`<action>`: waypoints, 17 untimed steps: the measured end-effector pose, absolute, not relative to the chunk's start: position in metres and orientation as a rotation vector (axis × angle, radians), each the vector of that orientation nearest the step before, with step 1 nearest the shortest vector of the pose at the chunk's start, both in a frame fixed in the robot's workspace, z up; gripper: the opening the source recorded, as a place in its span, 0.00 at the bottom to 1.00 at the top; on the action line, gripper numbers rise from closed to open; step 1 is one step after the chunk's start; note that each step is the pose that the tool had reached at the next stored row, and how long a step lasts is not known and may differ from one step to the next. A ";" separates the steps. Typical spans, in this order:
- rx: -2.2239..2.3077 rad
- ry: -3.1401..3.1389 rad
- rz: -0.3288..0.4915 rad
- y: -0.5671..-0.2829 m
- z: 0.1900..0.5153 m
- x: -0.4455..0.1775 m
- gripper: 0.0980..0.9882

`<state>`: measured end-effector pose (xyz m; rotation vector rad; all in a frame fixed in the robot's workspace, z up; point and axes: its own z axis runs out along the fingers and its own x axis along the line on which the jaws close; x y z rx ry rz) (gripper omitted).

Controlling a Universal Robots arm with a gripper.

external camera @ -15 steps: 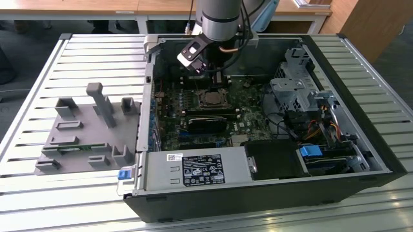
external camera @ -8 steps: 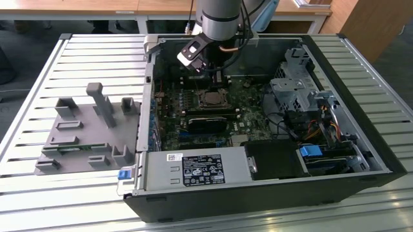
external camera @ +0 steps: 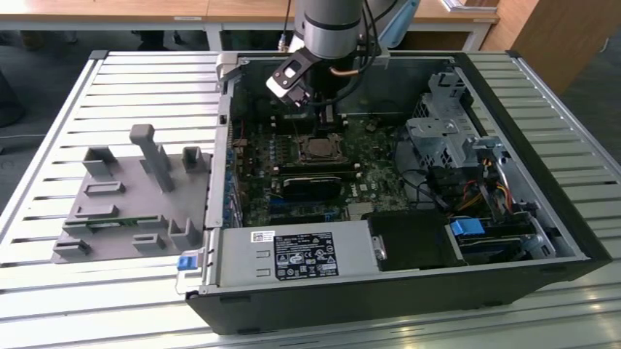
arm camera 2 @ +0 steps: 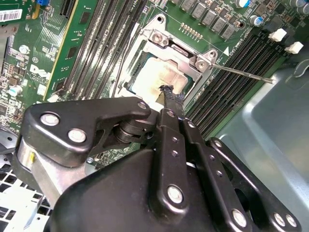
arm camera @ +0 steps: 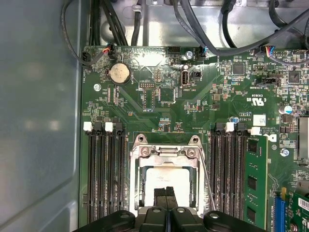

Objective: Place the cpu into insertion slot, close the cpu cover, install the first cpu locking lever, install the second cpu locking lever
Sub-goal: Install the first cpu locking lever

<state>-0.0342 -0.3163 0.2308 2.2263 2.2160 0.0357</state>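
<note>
While the black jaws, pressed together on nothing, point down, the silver-grey square cpu [arm camera: 166,176] sits directly beneath their tips, framed by the lowered silvery cpu cover [arm camera: 165,151], a thin steel lever [arm camera: 205,176] alongside.

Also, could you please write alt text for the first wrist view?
The hand, shut, is at the cpu, which sits in the insertion slot under the silvery cpu cover. A green motherboard surrounds it, with black memory slots either side.
</note>
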 end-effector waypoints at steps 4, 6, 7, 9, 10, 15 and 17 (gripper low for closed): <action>2.226 2.216 0.036 -0.316 0.232 -0.034 0.01; 2.226 2.216 0.036 -0.316 0.232 -0.034 0.01; 2.226 2.216 0.036 -0.316 0.232 -0.034 0.01; 2.226 2.216 0.036 -0.316 0.233 -0.034 0.01; 2.226 2.216 0.036 -0.316 0.233 -0.034 0.01; 2.226 2.216 0.035 -0.316 0.234 -0.034 0.01; 2.226 2.216 0.036 -0.316 0.234 -0.034 0.01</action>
